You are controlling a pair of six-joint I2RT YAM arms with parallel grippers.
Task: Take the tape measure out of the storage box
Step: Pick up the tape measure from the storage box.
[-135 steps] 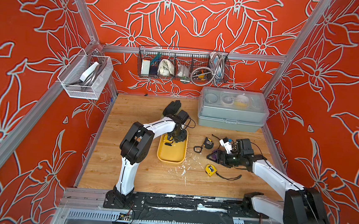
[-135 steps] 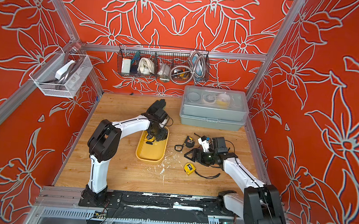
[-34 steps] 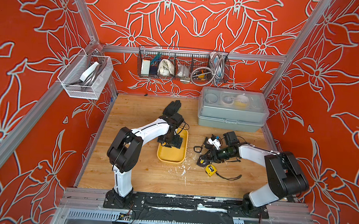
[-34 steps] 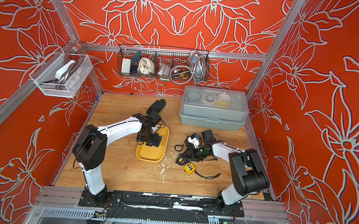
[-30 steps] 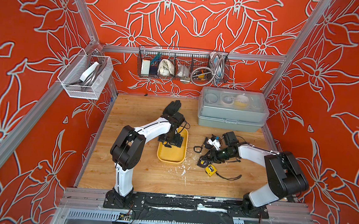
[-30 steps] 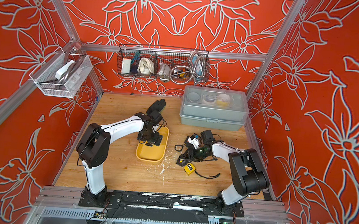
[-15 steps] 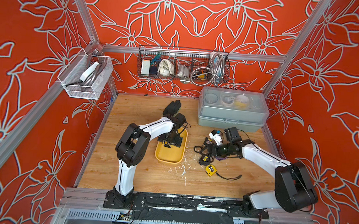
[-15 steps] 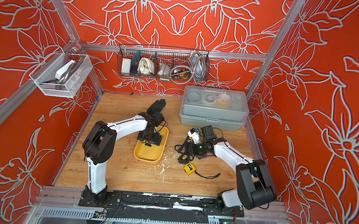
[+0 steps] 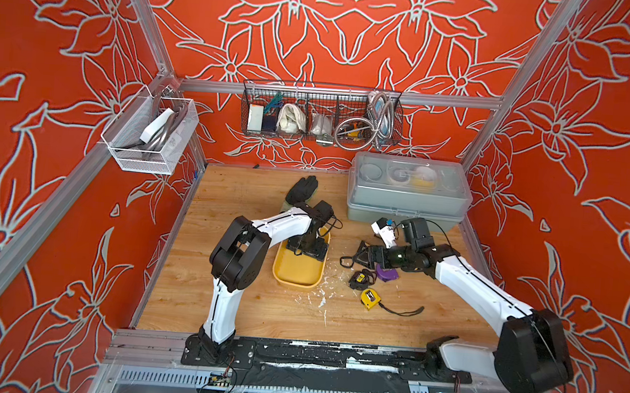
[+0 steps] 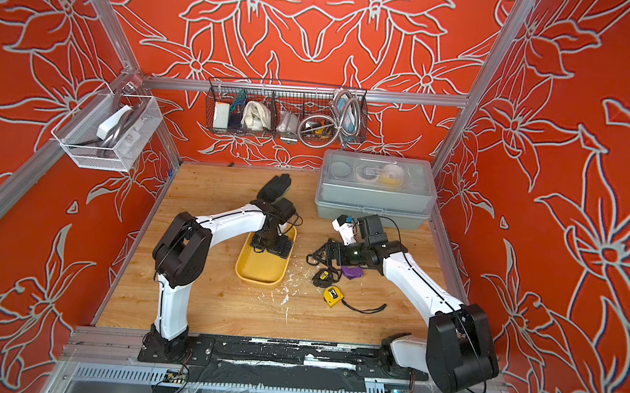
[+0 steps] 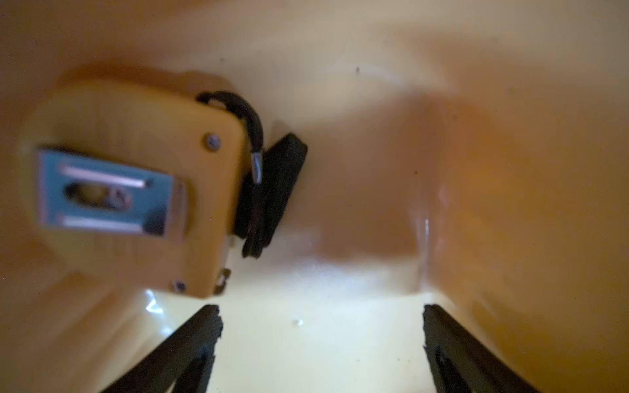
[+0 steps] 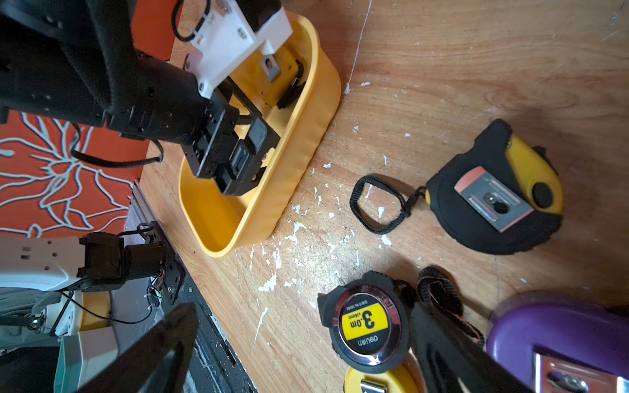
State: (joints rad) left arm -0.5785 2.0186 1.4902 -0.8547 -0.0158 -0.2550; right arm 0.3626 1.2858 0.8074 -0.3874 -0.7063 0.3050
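The storage box (image 9: pixel 297 276) (image 10: pixel 260 273), a shallow mustard-yellow tray, lies mid-table. A yellow tape measure (image 11: pixel 126 183) (image 12: pixel 272 73) with a metal clip and black strap rests at its far end. My left gripper (image 11: pixel 320 337) (image 9: pixel 307 247) is down inside the box, open. Only bare tray floor lies between its fingers, and the tape measure is just ahead, off to one side. My right gripper (image 12: pixel 306 350) (image 9: pixel 356 255) hovers open over the table right of the box, holding nothing. A round black tape measure (image 12: pixel 366 323) (image 9: pixel 360 280) lies just below it.
More tape measures lie on the table to the right of the box: a black-and-yellow one (image 12: pixel 493 197), a purple one (image 9: pixel 387 274) and a yellow one (image 9: pixel 371 299). A grey lidded case (image 9: pixel 406 196) stands at the back right. A black glove (image 9: pixel 300 190) lies behind the box. Wire baskets (image 9: pixel 321 114) hang on the walls.
My right gripper's jaws have stayed wide open. It has risen slightly, and the arm's elbow has swung out to the right. The left gripper stays in the box.
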